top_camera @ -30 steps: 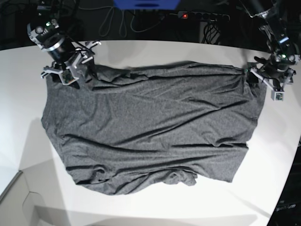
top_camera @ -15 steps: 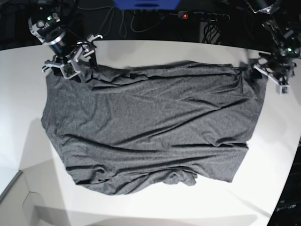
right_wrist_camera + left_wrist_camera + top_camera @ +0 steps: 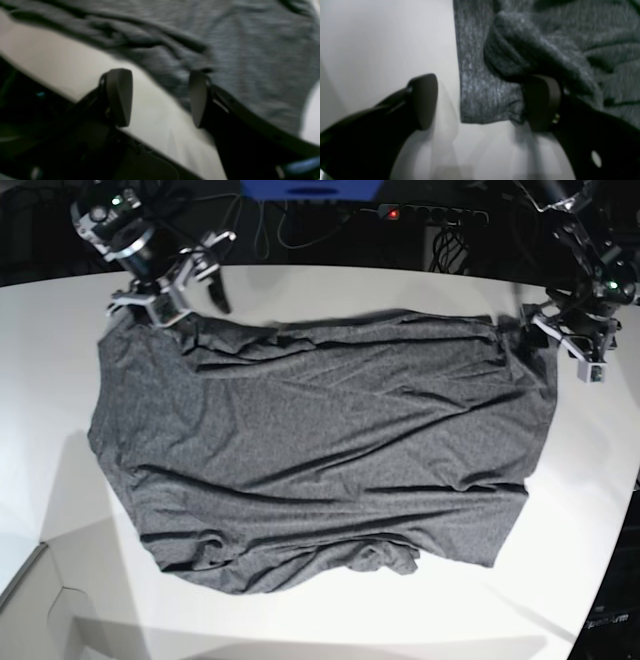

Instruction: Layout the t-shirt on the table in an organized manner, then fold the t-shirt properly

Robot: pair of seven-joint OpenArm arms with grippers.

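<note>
The dark heather-grey t-shirt (image 3: 315, 445) lies spread and wrinkled across the white table (image 3: 60, 380), with bunched folds along its near hem. My left gripper (image 3: 540, 332) hovers at the shirt's far right corner. In the left wrist view the left gripper (image 3: 482, 102) is open, with a corner of the t-shirt (image 3: 480, 95) lying between its fingers (image 3: 423, 100) and one pad against a raised fold. My right gripper (image 3: 175, 302) is open at the far left corner. In the right wrist view the right gripper (image 3: 158, 97) spans the edge of the t-shirt (image 3: 237, 57), gripping nothing.
A power strip (image 3: 432, 214) with a red light, cables and a blue object (image 3: 310, 188) sit behind the table's far edge. The table's curved edge (image 3: 612, 520) runs down the right side. A pale flat panel (image 3: 40, 600) shows at the near left corner.
My right gripper has moved back and up from the shirt's far left corner toward the table's far edge. The left gripper shifted slightly backward. The shirt has stayed in place except for its far right corner, which has shifted slightly.
</note>
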